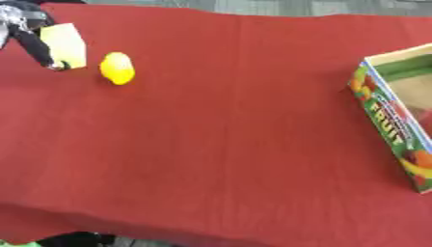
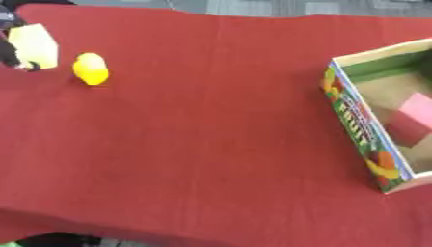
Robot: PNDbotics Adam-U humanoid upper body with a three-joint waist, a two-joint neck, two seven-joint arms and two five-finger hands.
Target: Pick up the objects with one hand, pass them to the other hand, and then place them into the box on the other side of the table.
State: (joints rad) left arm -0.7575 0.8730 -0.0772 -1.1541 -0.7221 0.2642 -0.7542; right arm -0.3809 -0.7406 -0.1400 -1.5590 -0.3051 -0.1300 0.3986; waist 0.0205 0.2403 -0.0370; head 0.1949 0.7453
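My left hand (image 1: 33, 43) comes in at the far left corner, black fingers curled against a pale yellow block (image 1: 69, 44) that it holds just above the red tablecloth. Right beside the block, a yellow lemon-shaped object (image 1: 117, 68) lies on the cloth, apart from the hand. On the right side stands an open cardboard box (image 2: 354, 120) with a printed fruit pattern on its wall. A pink-red block (image 2: 411, 120) lies inside it. My right hand shows in neither view.
The red cloth (image 1: 219, 135) covers the whole table between the lemon-shaped object and the box. The table's near edge runs along the bottom, with dark floor below it.
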